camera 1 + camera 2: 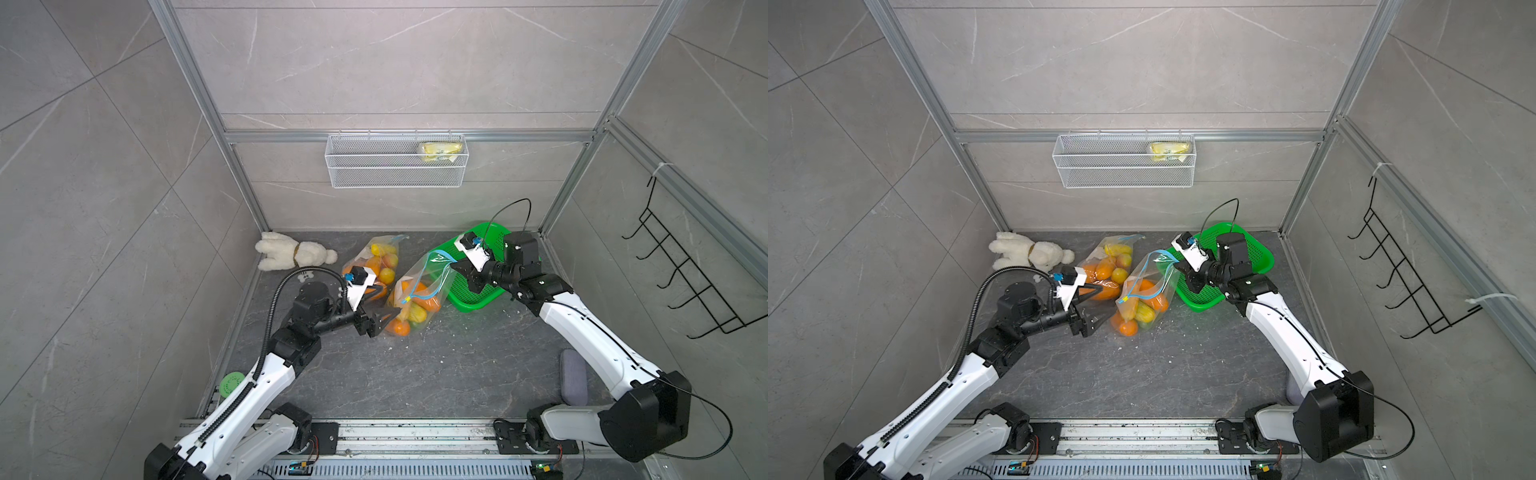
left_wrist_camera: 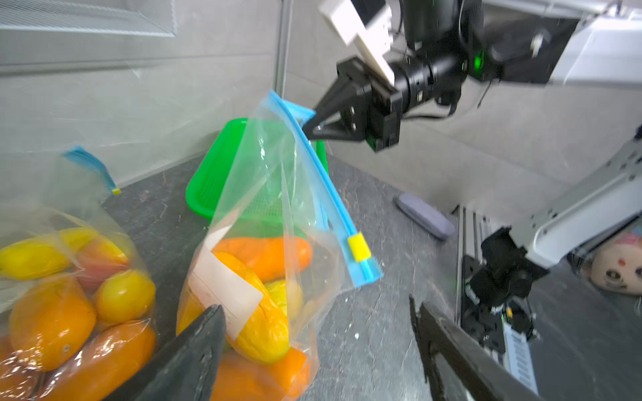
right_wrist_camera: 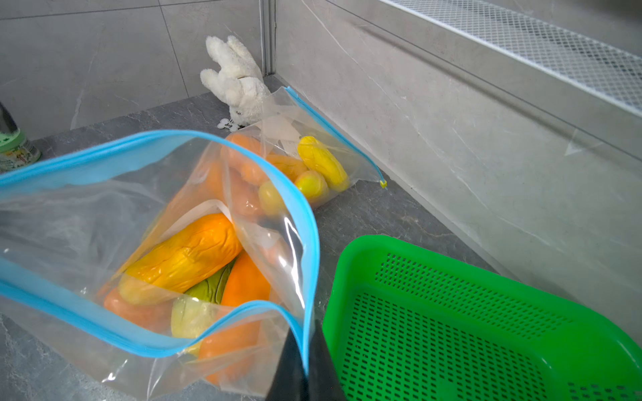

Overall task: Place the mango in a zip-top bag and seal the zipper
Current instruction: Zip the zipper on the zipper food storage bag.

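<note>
A clear zip-top bag [image 1: 419, 291] [image 1: 1144, 291] with a blue zipper strip stands mid-table, holding several orange and yellow mangoes. Its mouth gapes wide in the right wrist view, with a wrinkled orange-yellow mango [image 3: 184, 258] [image 2: 264, 326] lying on top. The yellow slider [image 1: 407, 298] [image 2: 358, 246] sits at the low end of the strip. My right gripper [image 1: 455, 262] [image 1: 1177, 262] [image 3: 305, 368] is shut on the strip's upper corner and holds the bag [image 3: 139, 243] up. My left gripper [image 1: 388, 301] [image 1: 1100, 303] [image 2: 314, 309] stands open beside the bag's lower part, holding nothing.
A second bag of fruit [image 1: 376, 257] [image 2: 69, 295] lies just behind my left gripper. A green perforated basket [image 1: 473, 307] [image 3: 347, 277] sits under my right wrist. A white plush toy [image 1: 291, 251] lies at the back left. A grey case [image 1: 573, 382] is near the right arm.
</note>
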You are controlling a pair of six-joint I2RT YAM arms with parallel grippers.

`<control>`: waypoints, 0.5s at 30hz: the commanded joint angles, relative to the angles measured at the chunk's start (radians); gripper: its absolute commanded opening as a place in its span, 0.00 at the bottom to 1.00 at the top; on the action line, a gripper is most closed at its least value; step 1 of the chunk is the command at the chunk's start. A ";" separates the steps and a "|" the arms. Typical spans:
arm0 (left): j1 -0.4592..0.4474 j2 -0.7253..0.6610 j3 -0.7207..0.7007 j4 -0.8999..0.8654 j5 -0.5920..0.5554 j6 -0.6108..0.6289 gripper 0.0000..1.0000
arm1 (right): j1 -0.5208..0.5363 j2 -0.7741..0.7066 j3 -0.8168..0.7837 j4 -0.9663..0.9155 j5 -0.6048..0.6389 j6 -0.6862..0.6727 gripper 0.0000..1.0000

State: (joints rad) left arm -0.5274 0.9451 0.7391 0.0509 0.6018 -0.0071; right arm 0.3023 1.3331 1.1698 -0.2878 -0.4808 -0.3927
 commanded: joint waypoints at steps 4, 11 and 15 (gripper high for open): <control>-0.099 0.080 0.048 0.038 -0.100 0.241 0.83 | -0.012 -0.018 0.060 -0.077 0.019 0.067 0.00; -0.107 0.153 0.059 0.167 -0.210 0.239 0.48 | -0.021 -0.028 0.069 -0.113 -0.001 0.082 0.00; -0.106 0.174 0.065 0.228 -0.200 0.235 0.43 | -0.034 -0.026 0.076 -0.145 -0.026 0.099 0.00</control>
State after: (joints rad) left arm -0.6308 1.1118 0.7574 0.1665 0.4210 0.2024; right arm 0.2768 1.3312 1.2140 -0.3931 -0.4808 -0.3256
